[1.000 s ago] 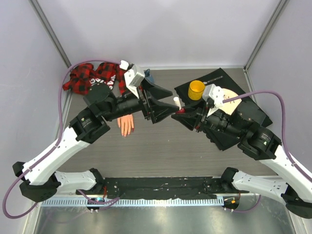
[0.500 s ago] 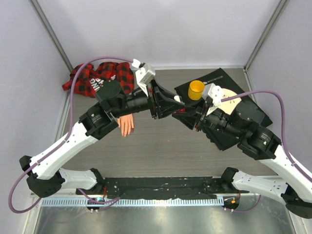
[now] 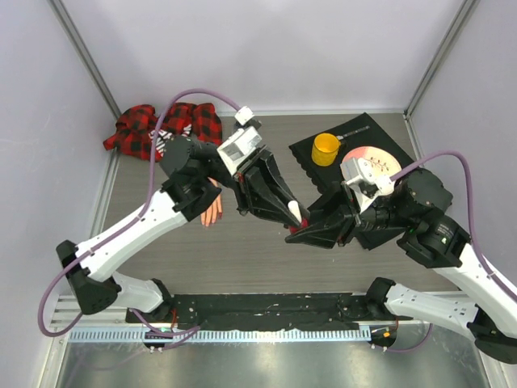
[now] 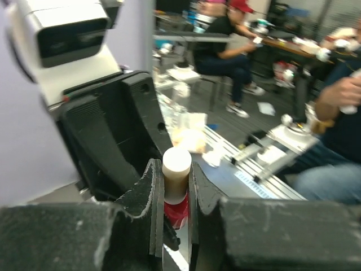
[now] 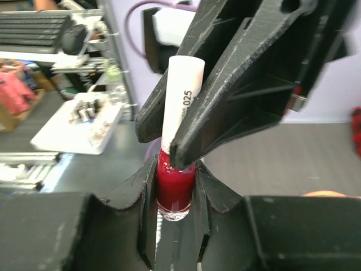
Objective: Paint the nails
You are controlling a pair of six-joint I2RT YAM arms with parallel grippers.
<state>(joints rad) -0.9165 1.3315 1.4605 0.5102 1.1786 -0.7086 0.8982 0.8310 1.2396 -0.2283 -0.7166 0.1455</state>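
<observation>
Your left hand [image 4: 176, 189] has just snapped shut on the white cap [image 5: 183, 93], and your right hand [image 5: 174, 197] clamps the red polish bottle [image 5: 175, 183], but the left is already opening again, so letting go of the cap looks next. The nails [image 3: 208, 221] lie on the bench to the left, beside your left arm.

I count two arms, the left arm [image 3: 137, 234] and the right arm [image 3: 452, 259], and two pincers, the left pincer [image 3: 295, 214] and the right pincer [image 3: 296, 236]. There is one red bottle [image 5: 176, 186] with one white cap [image 5: 183, 96]. Far left I see one dummy hand [image 3: 212, 208] and one plaid sleeve [image 3: 141, 129]. Far right are one yellow cup [image 3: 325, 149], one plate [image 3: 367, 153] and one black mat [image 3: 363, 129]. All of it is on one table [image 3: 242, 259].
</observation>
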